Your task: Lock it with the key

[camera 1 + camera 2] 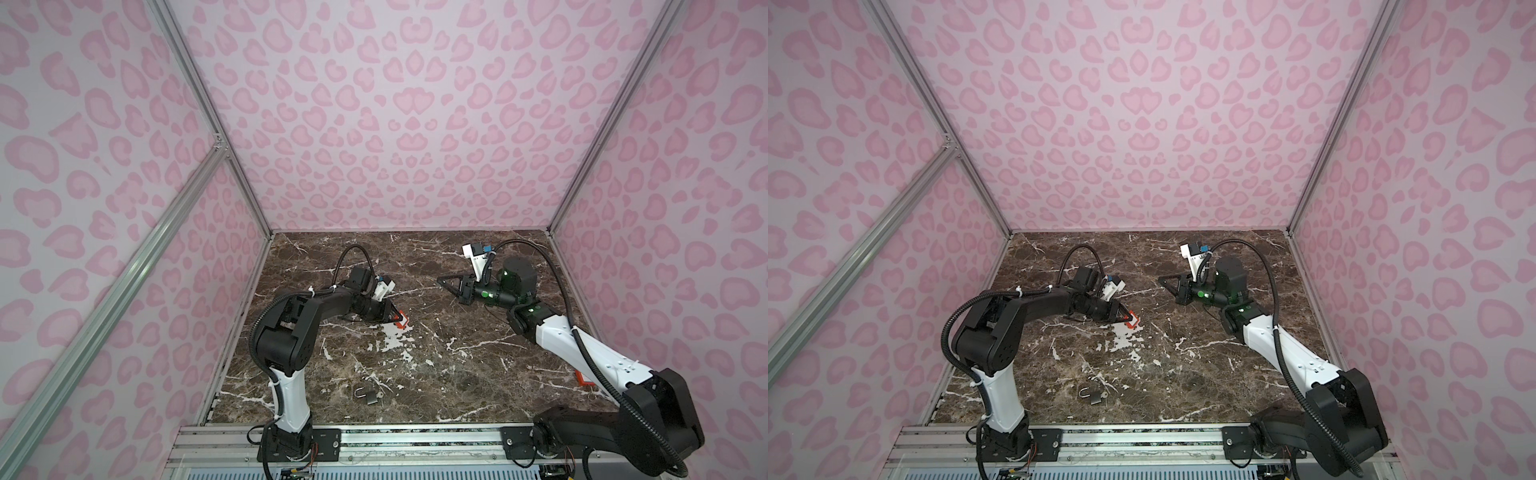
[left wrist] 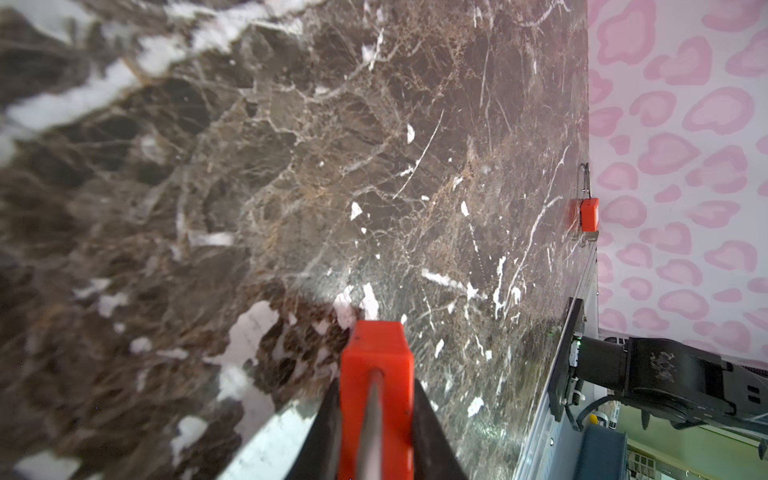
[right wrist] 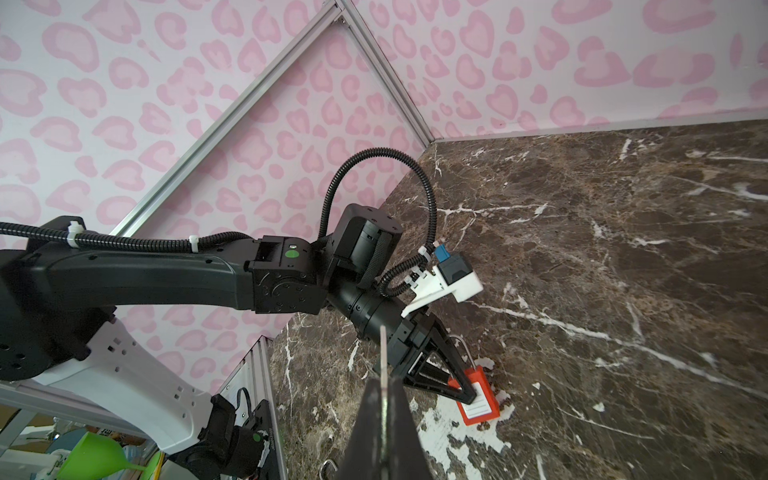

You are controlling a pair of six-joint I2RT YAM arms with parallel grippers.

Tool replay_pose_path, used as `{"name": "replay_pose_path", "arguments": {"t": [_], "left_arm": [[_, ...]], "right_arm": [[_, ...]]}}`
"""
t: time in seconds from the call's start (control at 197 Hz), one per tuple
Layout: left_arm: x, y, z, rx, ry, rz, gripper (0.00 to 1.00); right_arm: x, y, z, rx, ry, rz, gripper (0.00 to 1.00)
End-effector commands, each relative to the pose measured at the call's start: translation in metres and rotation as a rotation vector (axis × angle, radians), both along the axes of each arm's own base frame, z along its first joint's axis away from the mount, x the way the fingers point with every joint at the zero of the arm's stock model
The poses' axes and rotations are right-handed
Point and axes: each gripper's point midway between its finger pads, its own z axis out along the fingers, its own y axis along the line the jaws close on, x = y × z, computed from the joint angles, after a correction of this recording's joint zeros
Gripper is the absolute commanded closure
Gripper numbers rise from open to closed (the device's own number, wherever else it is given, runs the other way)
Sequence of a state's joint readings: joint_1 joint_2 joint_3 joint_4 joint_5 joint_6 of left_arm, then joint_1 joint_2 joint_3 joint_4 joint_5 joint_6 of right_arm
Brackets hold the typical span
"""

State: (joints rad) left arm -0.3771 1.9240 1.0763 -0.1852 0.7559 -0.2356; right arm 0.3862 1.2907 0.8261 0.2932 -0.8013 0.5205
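Note:
A red padlock [image 1: 402, 322] [image 1: 1133, 321] with a white label [image 3: 478, 404] sits low at the marble table's middle. My left gripper [image 1: 397, 318] [image 2: 376, 395] is shut on its body, one black jaw on each side. Its grey shackle [image 2: 370, 415] runs back towards the wrist. My right gripper [image 1: 441, 282] [image 1: 1162, 280] hovers to the right of the padlock and apart from it, pointing left. It is shut on the key [image 3: 384, 357], a thin metal blade that sticks out past the closed tips. The padlock's keyhole is hidden.
A small dark grey padlock [image 1: 368, 395] [image 1: 1092, 395] lies near the table's front edge. A second red padlock [image 1: 582, 378] [image 2: 589, 214] lies against the right wall. Pink patterned walls close three sides, and an aluminium rail [image 1: 415, 440] carries both arm bases.

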Motion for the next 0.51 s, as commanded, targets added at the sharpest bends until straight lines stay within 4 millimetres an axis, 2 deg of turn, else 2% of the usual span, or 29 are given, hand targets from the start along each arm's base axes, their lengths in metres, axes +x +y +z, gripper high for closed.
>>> {"name": "replay_pose_path", "arguments": {"t": [0.0,0.015,0.03,0.066,0.142,0.502], "left_arm": [[0.006,-0.003,0.002,-0.013,-0.020,-0.007,0.66],[0.006,-0.003,0.002,-0.013,-0.018,-0.007,0.65],[0.006,-0.003,0.002,-0.013,-0.018,-0.007,0.58],[0.007,-0.003,0.002,-0.012,-0.016,-0.006,0.51],[0.008,-0.003,0.000,-0.004,-0.013,-0.004,0.44],[0.029,0.006,-0.006,0.096,-0.012,0.084,0.40]], "right_arm": [[0.000,0.001,-0.003,-0.002,0.002,0.006,1.00],[0.000,0.001,-0.004,-0.003,0.003,0.005,1.00],[-0.001,0.001,-0.004,-0.003,0.006,0.006,1.00],[-0.001,0.000,-0.004,-0.003,0.005,0.005,1.00],[-0.002,0.000,-0.005,-0.004,0.005,0.006,1.00],[-0.004,-0.002,-0.007,-0.015,0.002,0.005,1.00]]}}
